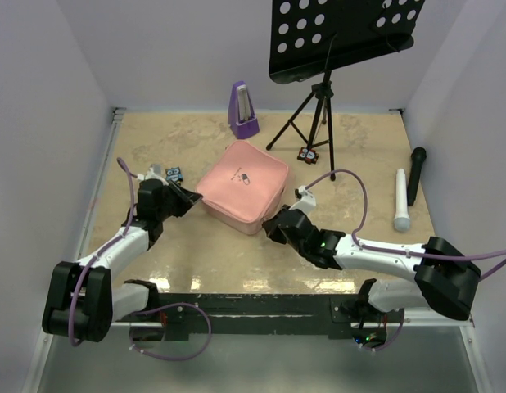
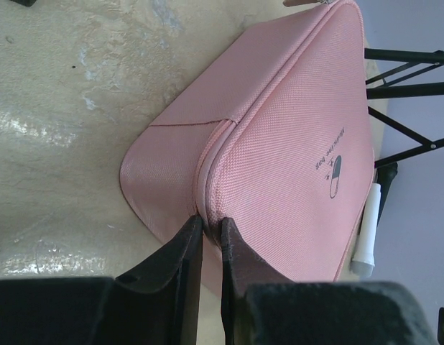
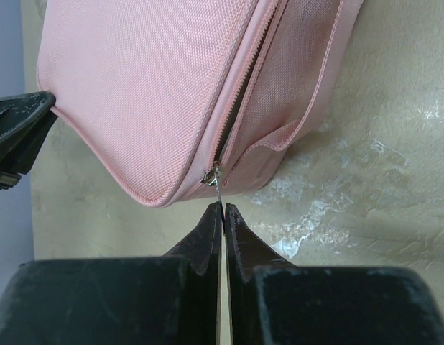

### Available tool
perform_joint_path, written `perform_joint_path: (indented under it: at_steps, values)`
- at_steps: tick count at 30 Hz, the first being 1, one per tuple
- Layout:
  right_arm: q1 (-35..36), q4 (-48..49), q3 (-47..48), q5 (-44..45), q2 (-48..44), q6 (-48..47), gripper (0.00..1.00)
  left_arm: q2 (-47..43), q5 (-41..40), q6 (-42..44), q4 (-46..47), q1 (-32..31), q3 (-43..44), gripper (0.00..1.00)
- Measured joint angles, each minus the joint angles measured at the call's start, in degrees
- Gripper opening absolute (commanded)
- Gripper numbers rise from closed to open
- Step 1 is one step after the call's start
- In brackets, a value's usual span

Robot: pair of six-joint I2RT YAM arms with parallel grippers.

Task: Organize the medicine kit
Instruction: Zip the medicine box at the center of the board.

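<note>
The medicine kit (image 1: 241, 182) is a pink square soft case lying flat mid-table, lid up with a small pill logo (image 2: 335, 176). My left gripper (image 1: 192, 196) is at its left corner. In the left wrist view the black fingers (image 2: 210, 219) are pinched on the raised zip seam of the case (image 2: 294, 129). My right gripper (image 1: 269, 225) is at the near corner. In the right wrist view it (image 3: 223, 207) is shut on the thin metal zipper pull (image 3: 216, 180), and the zip above it is slightly parted on the kit (image 3: 150, 79).
A purple metronome (image 1: 243, 109) stands at the back. A black music stand (image 1: 318, 115) rises on its tripod behind the kit. A white tube (image 1: 401, 199) and a black microphone (image 1: 416, 174) lie at the right. A small blue object sits by the left gripper.
</note>
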Motion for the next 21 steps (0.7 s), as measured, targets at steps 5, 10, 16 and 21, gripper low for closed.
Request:
perform_joint_path:
  at_steps: [5,10,16,21]
  values:
    - [-0.37,-0.26,0.0,0.48,0.02,-1.27,0.0,-0.15,-1.92,1.62,-0.35,1.22,0.35,0.64]
    - [-1.49,-2.21,-0.26,2.8,0.02,-2.71,0.0,-2.14,-6.47,2.97,-2.93,3.76,0.87,0.78]
    - [-1.62,-1.88,-0.28,2.99,0.39,-4.44,0.0,-7.08,-5.68,2.86,-5.33,3.08,0.5,0.81]
    - [-0.81,-1.22,-0.28,3.67,1.2,-5.35,0.0,-12.72,-6.8,-0.17,-5.01,-6.23,-1.11,0.81]
